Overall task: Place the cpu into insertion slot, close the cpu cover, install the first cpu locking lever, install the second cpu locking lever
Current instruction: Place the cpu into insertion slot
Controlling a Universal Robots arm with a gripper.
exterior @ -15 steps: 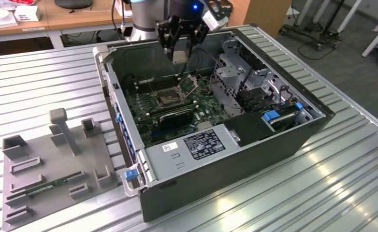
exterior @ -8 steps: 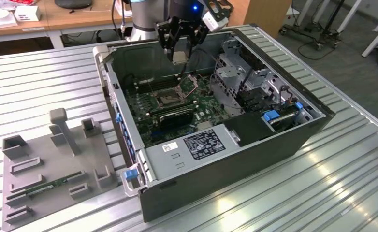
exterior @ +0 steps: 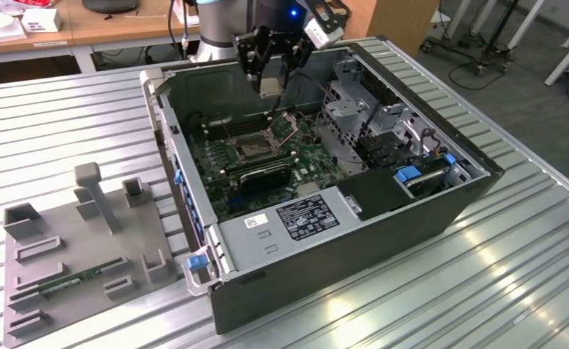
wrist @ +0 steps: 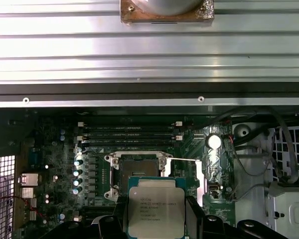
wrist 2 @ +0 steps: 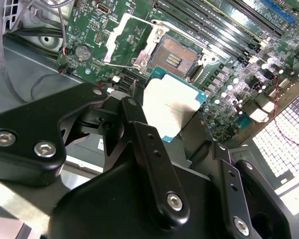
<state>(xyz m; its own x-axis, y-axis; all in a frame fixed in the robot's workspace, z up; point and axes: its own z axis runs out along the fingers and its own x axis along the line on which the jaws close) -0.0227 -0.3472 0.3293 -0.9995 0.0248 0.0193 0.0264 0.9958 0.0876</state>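
Note:
My gripper (exterior: pixel 269 81) hangs inside the open computer case, shut on the cpu (exterior: pixel 268 88). In both wrist views the cpu (wrist 2: pixel 170 105) (wrist: pixel 156 206) is a thin silvery square held by its edges between the black fingers (wrist 2: pixel 139 137) (wrist: pixel 195 219). It hovers above the green motherboard (exterior: pixel 309 156), apart from it. The insertion slot (wrist 2: pixel 173 56) (wrist: pixel 139 172) (exterior: pixel 255 149) lies bare with its dark centre exposed. The cpu cover (wrist 2: pixel 124 37) (wrist: pixel 214 157) is swung open beside the slot. Thin lever wires (wrist 2: pixel 123 64) stand free of the slot.
The black case (exterior: pixel 362 240) lies on its side on a ribbed metal table (exterior: pixel 517 276). A black heatsink block (exterior: pixel 265 178), memory slots (wrist: pixel 129 132), a drive cage (exterior: pixel 357 109) and loose cables (wrist: pixel 284 149) surround the slot. A grey fixture (exterior: pixel 81 247) holds a green memory stick (exterior: pixel 71 280).

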